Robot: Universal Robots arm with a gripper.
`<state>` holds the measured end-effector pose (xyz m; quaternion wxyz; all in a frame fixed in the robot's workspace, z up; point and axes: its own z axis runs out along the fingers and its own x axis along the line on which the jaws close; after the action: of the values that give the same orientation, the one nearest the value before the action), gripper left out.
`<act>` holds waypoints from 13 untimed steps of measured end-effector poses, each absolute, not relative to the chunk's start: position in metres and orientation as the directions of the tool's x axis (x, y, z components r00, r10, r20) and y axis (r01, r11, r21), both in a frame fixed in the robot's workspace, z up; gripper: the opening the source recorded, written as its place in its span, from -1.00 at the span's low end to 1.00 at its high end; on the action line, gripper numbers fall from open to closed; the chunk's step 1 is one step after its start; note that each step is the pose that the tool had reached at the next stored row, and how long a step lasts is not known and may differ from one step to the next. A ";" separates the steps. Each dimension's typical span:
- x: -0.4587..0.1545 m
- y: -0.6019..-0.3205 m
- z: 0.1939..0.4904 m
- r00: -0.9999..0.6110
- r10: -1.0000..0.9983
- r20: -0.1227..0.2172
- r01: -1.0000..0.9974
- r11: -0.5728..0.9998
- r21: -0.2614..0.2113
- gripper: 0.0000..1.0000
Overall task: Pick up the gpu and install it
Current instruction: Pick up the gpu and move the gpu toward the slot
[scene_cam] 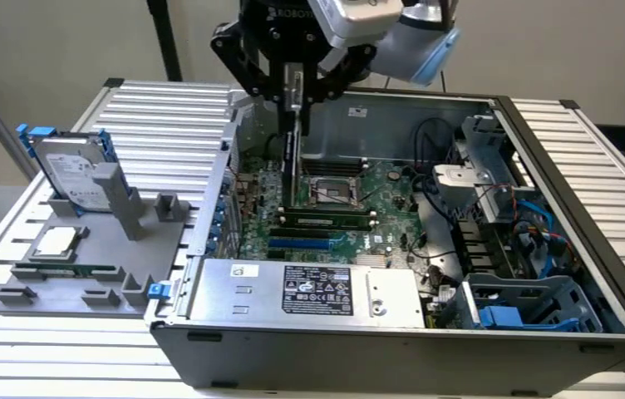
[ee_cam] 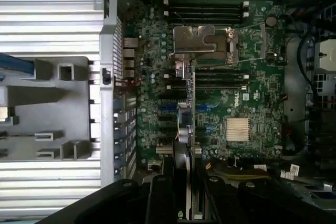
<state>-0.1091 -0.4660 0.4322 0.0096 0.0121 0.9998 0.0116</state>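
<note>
The gpu (scene_cam: pixel 289 150) hangs upright and edge-on inside the open computer case (scene_cam: pixel 534 150), a thin dark card. My gripper (scene_cam: pixel 293 90) is shut on its upper edge. Its lower edge is down near the green motherboard (scene_cam: pixel 385 187), beside the silver CPU socket (scene_cam: pixel 335 191). Whether the card touches the board I cannot tell. In the wrist view the gpu (ee_cam: pixel 186 129) runs as a narrow strip from between my black fingers (ee_cam: pixel 168 192) out over the motherboard (ee_cam: pixel 252 87) and its expansion slots.
A grey fixture (scene_cam: pixel 80 283) on the exterior view's left holds a silver hard drive with blue rails (scene_cam: pixel 74 170), a processor chip (scene_cam: pixel 56 241) and a narrow green memory stick (scene_cam: pixel 66 270). The power supply (scene_cam: pixel 312 291) sits at the case front, with cables and a blue drive cage (scene_cam: pixel 518 303) on the right.
</note>
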 end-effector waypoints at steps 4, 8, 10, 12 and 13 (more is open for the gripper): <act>-0.091 -0.464 0.425 -1.000 0.024 -0.019 0.024 0.999 0.023 -1.00; -0.073 -0.460 0.418 -1.000 0.024 -0.019 0.024 0.999 0.022 -1.00; -0.064 -0.455 0.414 -1.000 0.024 -0.019 0.024 0.999 0.022 -1.00; -0.059 -0.449 0.410 -1.000 0.024 -0.019 0.024 0.999 0.022 -1.00; -0.059 -0.447 0.409 -1.000 0.024 -0.019 0.024 0.999 0.022 -1.00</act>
<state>-0.0586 -0.4465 0.4086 0.0097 0.0121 0.9998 0.0110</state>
